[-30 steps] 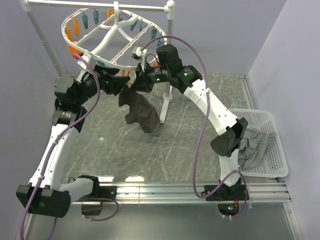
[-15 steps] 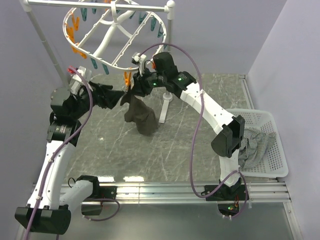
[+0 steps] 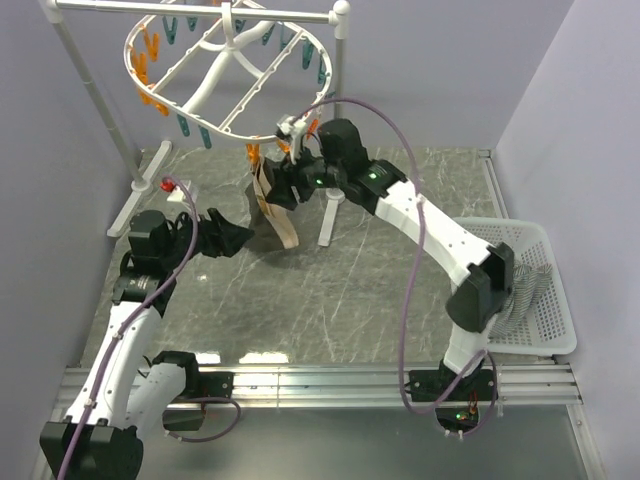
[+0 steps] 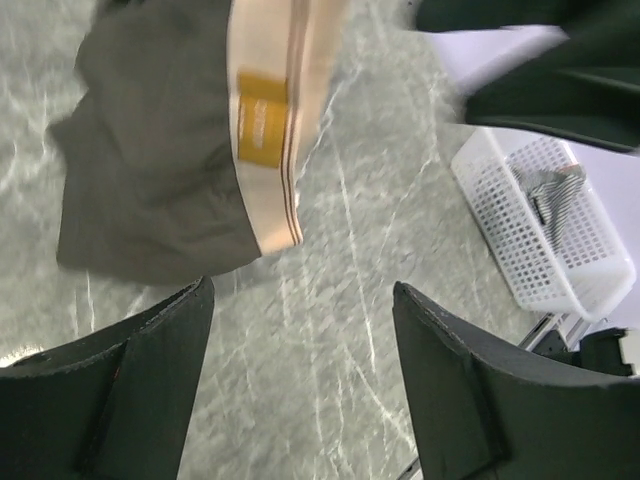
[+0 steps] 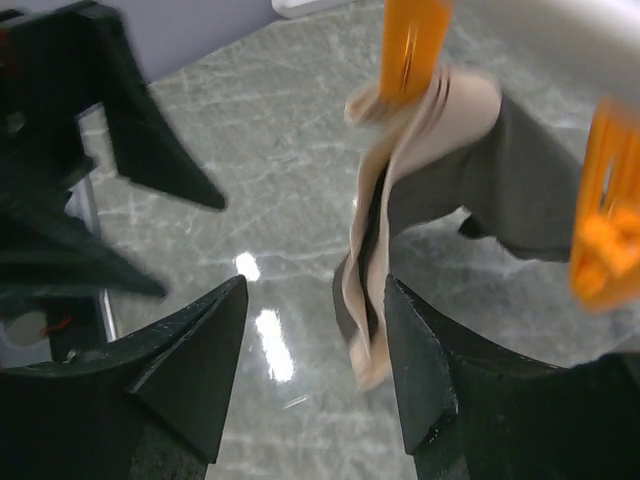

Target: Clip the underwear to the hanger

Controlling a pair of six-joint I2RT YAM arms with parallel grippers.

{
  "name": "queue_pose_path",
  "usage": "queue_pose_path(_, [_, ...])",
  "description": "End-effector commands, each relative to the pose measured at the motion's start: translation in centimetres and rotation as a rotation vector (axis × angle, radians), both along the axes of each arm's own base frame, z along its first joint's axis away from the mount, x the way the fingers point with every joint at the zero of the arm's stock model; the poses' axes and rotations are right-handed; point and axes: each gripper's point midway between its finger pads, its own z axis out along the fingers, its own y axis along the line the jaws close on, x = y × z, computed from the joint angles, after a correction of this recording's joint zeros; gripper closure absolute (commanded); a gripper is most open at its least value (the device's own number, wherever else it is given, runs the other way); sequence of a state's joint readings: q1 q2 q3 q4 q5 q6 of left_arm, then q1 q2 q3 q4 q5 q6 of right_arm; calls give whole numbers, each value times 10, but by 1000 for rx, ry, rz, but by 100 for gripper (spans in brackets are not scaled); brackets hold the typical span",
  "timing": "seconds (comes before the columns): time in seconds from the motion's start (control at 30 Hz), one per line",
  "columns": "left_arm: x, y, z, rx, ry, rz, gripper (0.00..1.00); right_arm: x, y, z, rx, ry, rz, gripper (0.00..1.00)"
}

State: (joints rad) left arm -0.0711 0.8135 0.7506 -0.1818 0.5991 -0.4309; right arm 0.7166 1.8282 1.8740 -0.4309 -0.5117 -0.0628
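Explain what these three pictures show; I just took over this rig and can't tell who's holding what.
Two white-and-black robot arms stand on a grey marble table. The overhead view looks down from behind them; the other two look out past each wrist's black fingers. The dark olive-brown cloth underwear with its beige waistband hangs from an orange clothespin on the white oval plastic hanger. The left gripper and right gripper are both open, holding nothing. A white plastic basket holds grey striped cloth.
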Motion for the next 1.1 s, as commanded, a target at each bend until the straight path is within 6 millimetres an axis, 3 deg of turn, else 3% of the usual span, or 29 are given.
queue_pose_path(0.0, [9,2,-2,8,-47,8,24,-13,-26,40,95,-68,-56,36])
queue_pose_path(0.07, [16,1,-7,13,-43,3,24,-15,-44,43,111,-63,-84,35])
queue_pose_path(0.1, [19,0,-5,14,-60,1,24,-17,-50,24,100,-16,-99,35])
queue_pose_path(0.17, [26,-2,-11,17,-51,-3,24,-18,-66,17,99,-8,-119,35])
queue_pose_path(0.2, [29,-3,-7,13,-77,-5,24,-19,-73,-4,76,21,-127,34])
queue_pose_path(0.4, [37,-11,-9,2,-90,-39,29,-21,-104,-49,47,46,-169,33])
queue_pose_path(0.6, [25,-21,9,21,-205,-143,33,0,-122,-43,83,25,-221,34])
queue_pose_path(0.73, [27,-21,13,5,-193,-128,37,11,-120,-41,107,41,-215,37])
queue_pose_path(0.9, [32,-19,14,-17,-167,-94,41,17,-116,-53,105,62,-200,37])
queue_pose_path(1.07, [25,-24,20,2,-203,-150,44,27,-122,-64,94,93,-220,36])
